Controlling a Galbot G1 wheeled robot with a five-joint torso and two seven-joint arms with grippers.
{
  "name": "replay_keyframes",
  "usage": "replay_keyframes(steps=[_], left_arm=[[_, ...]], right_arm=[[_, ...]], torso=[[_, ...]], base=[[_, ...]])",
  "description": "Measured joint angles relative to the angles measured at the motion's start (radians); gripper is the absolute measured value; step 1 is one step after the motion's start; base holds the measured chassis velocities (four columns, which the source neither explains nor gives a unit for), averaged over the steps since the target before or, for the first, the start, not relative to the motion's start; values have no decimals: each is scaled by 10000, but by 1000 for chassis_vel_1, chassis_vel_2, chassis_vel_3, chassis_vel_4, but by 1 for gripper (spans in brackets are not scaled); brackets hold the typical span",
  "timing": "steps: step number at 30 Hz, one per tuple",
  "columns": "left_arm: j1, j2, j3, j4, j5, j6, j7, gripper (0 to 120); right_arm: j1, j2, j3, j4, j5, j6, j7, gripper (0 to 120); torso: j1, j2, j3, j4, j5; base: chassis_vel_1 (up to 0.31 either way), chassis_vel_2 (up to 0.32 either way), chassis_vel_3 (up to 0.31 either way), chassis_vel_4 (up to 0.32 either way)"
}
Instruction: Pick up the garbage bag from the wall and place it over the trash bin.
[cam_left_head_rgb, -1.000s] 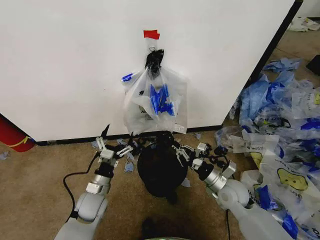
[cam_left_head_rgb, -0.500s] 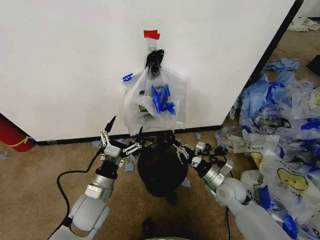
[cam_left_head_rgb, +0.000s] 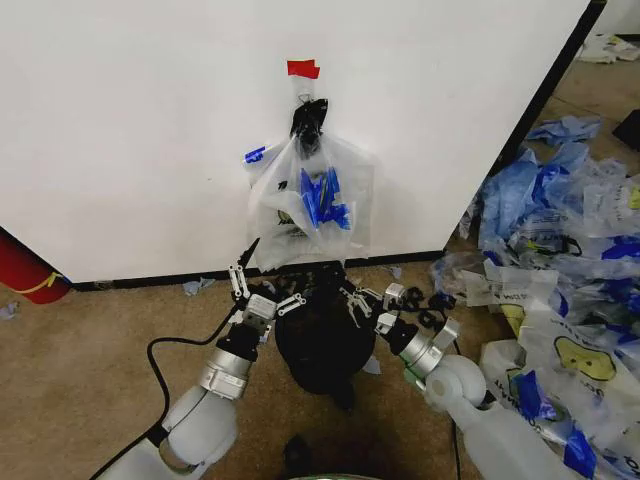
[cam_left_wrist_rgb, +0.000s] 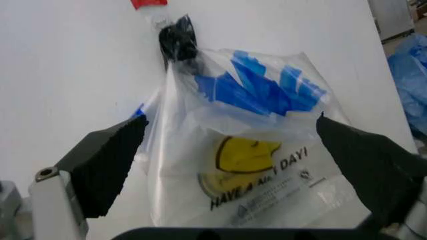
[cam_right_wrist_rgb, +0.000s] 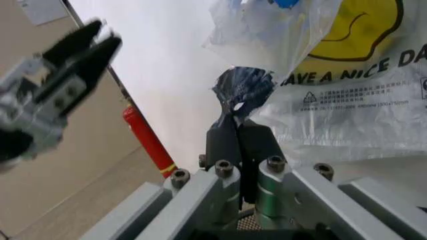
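A thin, crinkly garbage bag (cam_left_head_rgb: 310, 205) with blue strips hangs on the smooth white wall above the round black trash bin (cam_left_head_rgb: 322, 338), where the left gripper (cam_left_head_rgb: 262, 287) gapes wide and the right gripper (cam_left_head_rgb: 352, 297) pinches the bin's dark liner.

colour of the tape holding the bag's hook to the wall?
Red: the tape sits above the garbage bag. Clearest in the head view.
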Motion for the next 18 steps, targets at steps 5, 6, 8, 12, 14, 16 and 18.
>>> replay_keyframes(steps=[5, 6, 8, 12, 14, 16, 18], left_arm=[[-829, -73, -90, 339, -117, -156, 266, 100], [-1027, -119, -49, 344, -164, -86, 269, 100], [-1225, -141, 42, 347, -217, -58, 279, 100], [-1741, -138, 610, 359, -267, 176, 230, 100], [-1817, -132, 779, 349, -173, 331, 138, 100], [-1940, -131, 1133, 304, 80, 701, -121, 100], [-2041, -131, 1380, 299, 299, 1004, -333, 100]], right_arm=[[41, 35, -11, -77, -33, -9, 19, 0], [44, 37, -10, -91, -37, -9, 24, 0], [49, 37, -6, -110, -40, -10, 35, 0], [65, 36, 17, -169, -55, -11, 49, 0], [68, 36, 29, -186, -55, -11, 54, 0], [66, 42, 58, -208, -57, -11, 57, 0], [53, 47, 80, -221, -65, -11, 57, 0]], torso=[[0, 0, 0, -3, -4], [0, 0, 0, -4, -4], [0, 0, 0, -4, -2], [0, 0, 0, -6, -2], [0, 0, 0, -4, -1], [0, 0, 0, -4, -3], [0, 0, 0, -2, -2]], base=[[0, 0, 0, 0], [0, 0, 0, 0], [0, 0, 0, 0], [0, 0, 0, 0], [0, 0, 0, 0], [0, 0, 0, 0], [0, 0, 0, 0]])
